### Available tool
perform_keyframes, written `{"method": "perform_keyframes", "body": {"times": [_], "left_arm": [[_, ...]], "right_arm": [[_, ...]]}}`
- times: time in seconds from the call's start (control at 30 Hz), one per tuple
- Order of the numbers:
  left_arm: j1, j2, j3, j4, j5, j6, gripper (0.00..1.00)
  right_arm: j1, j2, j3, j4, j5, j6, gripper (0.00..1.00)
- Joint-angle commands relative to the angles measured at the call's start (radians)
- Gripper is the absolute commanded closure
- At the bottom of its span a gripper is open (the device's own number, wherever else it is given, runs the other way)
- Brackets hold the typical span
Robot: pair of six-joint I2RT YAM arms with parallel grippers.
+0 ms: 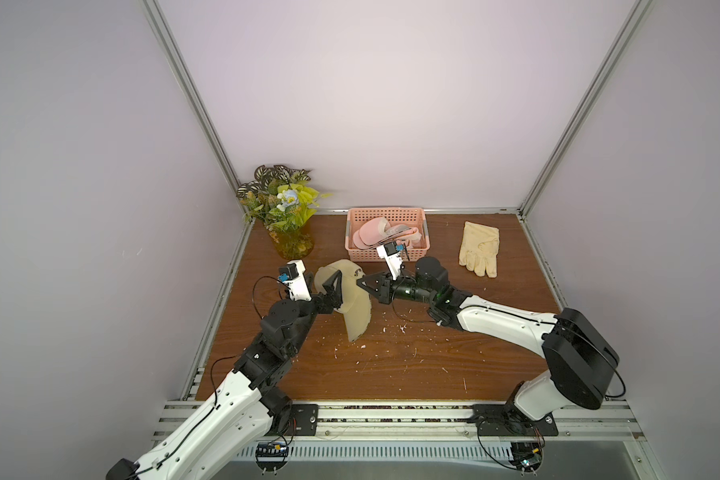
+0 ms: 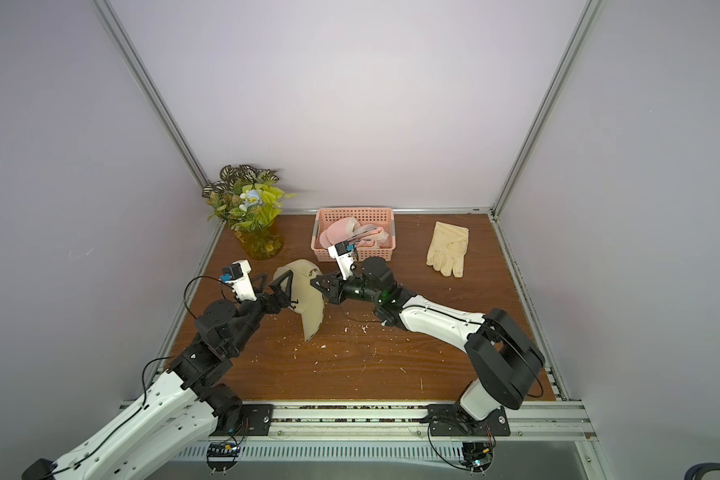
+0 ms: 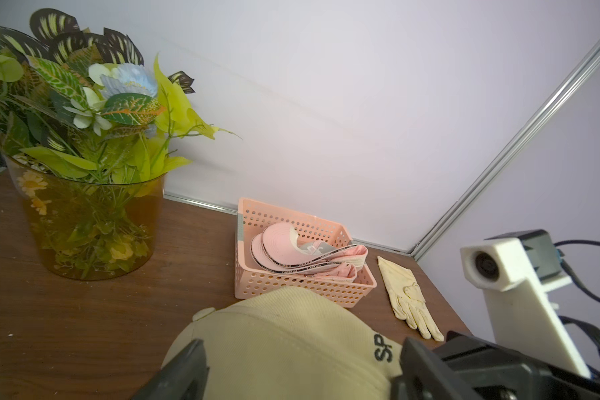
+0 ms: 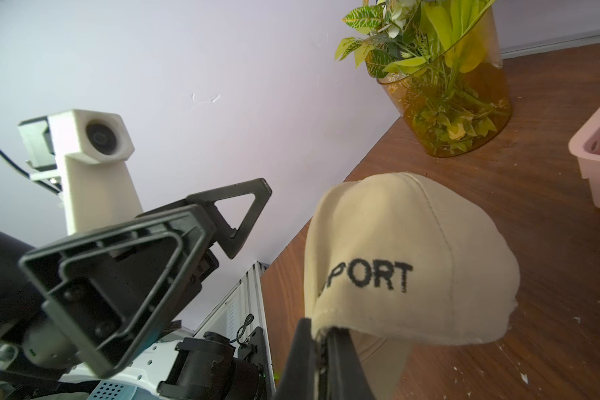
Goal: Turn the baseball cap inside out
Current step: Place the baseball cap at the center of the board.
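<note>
The beige baseball cap, lettered SPORT, is held in the air left of the table's middle in both top views, crown outward and brim pointing to the front edge. My right gripper is shut on the cap's rim, just beside the lettering. My left gripper stands wide open on the cap's left side, one finger on either side of the crown in the left wrist view. In the right wrist view those fingers stand apart from the cloth.
A pink basket with pink visors stands at the back, close behind my right wrist. A cream glove lies back right. A vase of artificial plants stands back left. White crumbs are scattered over the wooden table.
</note>
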Motion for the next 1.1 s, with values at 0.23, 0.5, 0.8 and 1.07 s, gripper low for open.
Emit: {"method": "perform_keyframes", "body": {"times": [0.23, 0.5, 0.8, 1.07], "left_arm": [[0.018, 0.000, -0.013, -0.019, 0.001, -0.040, 0.12], [0.018, 0.026, -0.016, -0.010, 0.036, -0.059, 0.11], [0.017, 0.039, -0.022, 0.007, 0.046, -0.072, 0.11], [0.017, 0.033, -0.023, -0.004, 0.047, -0.074, 0.11]], "right_arm": [[0.012, 0.030, -0.134, 0.224, 0.051, 0.015, 1.00], [0.024, -0.020, -0.293, 0.255, 0.244, -0.033, 1.00], [0.106, 0.063, -0.302, 0.351, 0.405, -0.002, 1.00], [0.173, 0.213, -0.193, 0.399, 0.405, 0.029, 1.00]]}}
